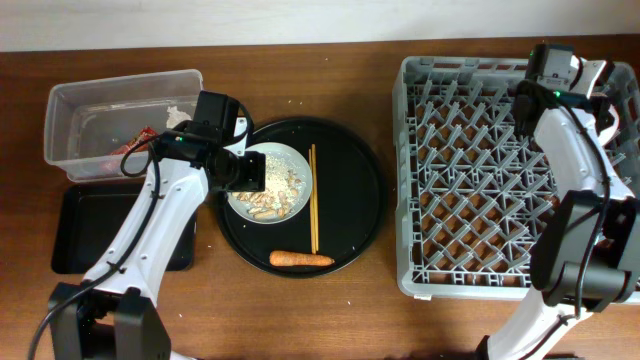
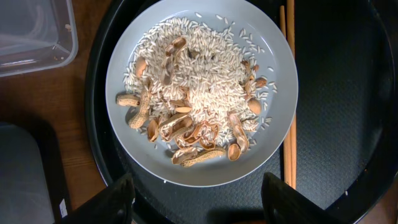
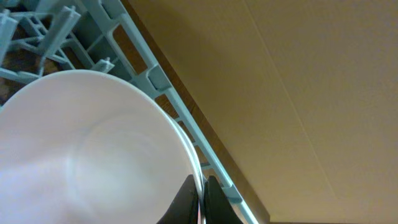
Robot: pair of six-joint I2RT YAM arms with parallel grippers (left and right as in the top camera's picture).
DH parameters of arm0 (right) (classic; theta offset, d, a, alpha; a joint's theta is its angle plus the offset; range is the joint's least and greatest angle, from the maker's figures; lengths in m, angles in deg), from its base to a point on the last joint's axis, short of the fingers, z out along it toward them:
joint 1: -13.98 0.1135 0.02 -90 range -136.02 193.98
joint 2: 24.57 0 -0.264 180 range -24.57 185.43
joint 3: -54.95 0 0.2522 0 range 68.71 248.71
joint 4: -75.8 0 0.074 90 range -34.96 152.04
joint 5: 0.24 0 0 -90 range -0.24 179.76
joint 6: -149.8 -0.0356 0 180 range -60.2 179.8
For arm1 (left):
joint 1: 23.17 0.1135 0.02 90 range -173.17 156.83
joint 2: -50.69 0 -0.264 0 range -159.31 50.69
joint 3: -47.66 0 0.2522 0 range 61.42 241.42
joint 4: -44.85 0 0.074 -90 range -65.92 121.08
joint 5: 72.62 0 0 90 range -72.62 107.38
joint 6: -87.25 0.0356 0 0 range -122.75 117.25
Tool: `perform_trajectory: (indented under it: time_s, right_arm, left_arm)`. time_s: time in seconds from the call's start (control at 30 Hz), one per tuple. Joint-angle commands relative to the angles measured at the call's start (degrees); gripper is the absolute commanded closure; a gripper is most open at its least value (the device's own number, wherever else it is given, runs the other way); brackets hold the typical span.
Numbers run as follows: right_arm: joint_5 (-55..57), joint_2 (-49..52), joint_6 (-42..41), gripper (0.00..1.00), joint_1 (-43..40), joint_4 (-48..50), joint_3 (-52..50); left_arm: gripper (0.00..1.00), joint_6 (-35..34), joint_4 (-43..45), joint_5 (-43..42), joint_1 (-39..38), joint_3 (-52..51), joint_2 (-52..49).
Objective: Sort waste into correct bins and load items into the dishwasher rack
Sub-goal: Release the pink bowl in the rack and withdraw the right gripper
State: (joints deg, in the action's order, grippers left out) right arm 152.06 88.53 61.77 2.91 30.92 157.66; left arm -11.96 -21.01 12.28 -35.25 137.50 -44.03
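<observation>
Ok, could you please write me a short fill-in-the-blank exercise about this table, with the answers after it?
1. The orange thing on the round tray is a ____.
2. The right gripper is shut on the rim of a white ____.
3. The red wrapper lies inside the clear ____.
4. The left gripper hangs open above the ____ of rice.
Missing words: carrot; bowl; tub; plate.
</observation>
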Motion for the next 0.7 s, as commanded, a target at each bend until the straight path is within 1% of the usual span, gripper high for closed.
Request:
perform_trajectory:
  time_s: [0.0,0.1,0.2,0.3,0.37,0.47,0.5,0.6,0.67]
  right_arm:
    - [-3.21,2.54,-0.5,0.89,2.6,-0.09,-2.73]
    - [-3.32,2.54,-0.52,0.85,3.85,-0.35,-3.85]
    - [-5.25,2.54,-1.42,0.78,5.35,-3.02,-3.93]
    - [-9.29,2.51,-2.89,0.78,6.58,-6.32,-3.93]
    - [-9.64,2.51,-5.31,0.77,7.3,-7.63,-3.93]
    - [-10.08,2.51,-5.46,0.75,8.17,-7.74,-3.93]
    - [-10.1,2.51,-5.46,0.71,8.52,-7.76,-3.93]
    - [-10.51,2.34,-5.46,0.57,9.6,-8.07,-3.91]
    - [-12.98,1.6,-5.49,0.47,9.94,-9.25,-3.85]
  left_arm:
    - [0.36,0.52,-0.02,0.0,0.24,0.42,1.31]
    - [0.36,0.52,-0.02,0.02,0.24,0.42,1.31]
    - [0.36,0.52,-0.02,0.0,0.24,0.42,1.31]
    - [0.36,0.52,0.04,0.0,0.24,0.42,1.31]
    - [0.35,0.52,0.17,0.0,0.24,0.42,1.31]
    - [0.36,0.52,0.17,0.0,0.24,0.42,1.31]
    - [0.36,0.52,0.2,-0.02,0.24,0.42,1.31]
    - [0.36,0.52,0.2,0.0,0.24,0.42,1.31]
    - [0.36,0.52,0.17,0.02,0.24,0.42,1.31]
